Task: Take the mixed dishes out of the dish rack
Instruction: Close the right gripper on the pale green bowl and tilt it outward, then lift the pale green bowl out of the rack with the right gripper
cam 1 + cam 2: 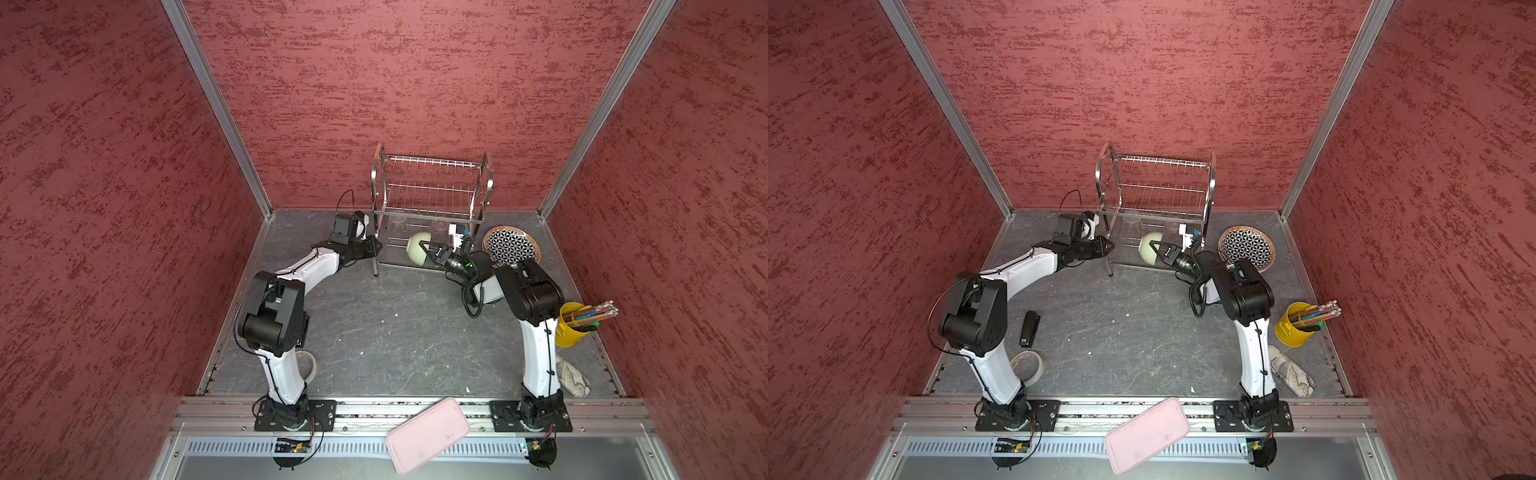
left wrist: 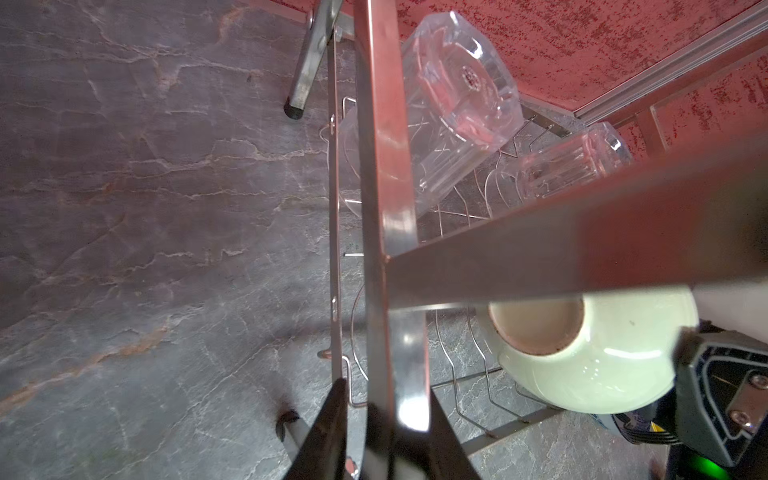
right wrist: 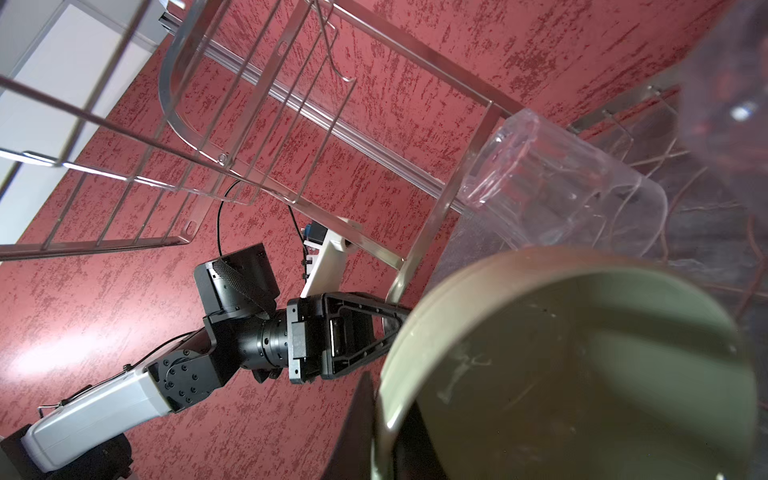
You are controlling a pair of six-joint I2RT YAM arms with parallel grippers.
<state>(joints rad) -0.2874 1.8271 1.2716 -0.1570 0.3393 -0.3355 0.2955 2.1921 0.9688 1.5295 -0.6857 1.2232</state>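
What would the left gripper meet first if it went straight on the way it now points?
The dish rack: a steel bar of its side frame already stands between the fingers of the left gripper, so it would press on that bar at once. Depth behind it is unclear.

The bowl (image 1: 415, 245) is pale green, the rack (image 1: 428, 214) silver, the plate (image 1: 512, 245) black-and-white geometric with a brown rim, the tray (image 1: 428, 434) pink.

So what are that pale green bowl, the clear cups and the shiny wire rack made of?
Pale green bowl: probably glazed ceramic, glossy with an unglazed brownish foot. Clear faceted cups: glass or hard plastic, can't tell. Wire rack: likely polished steel, mirror-like.
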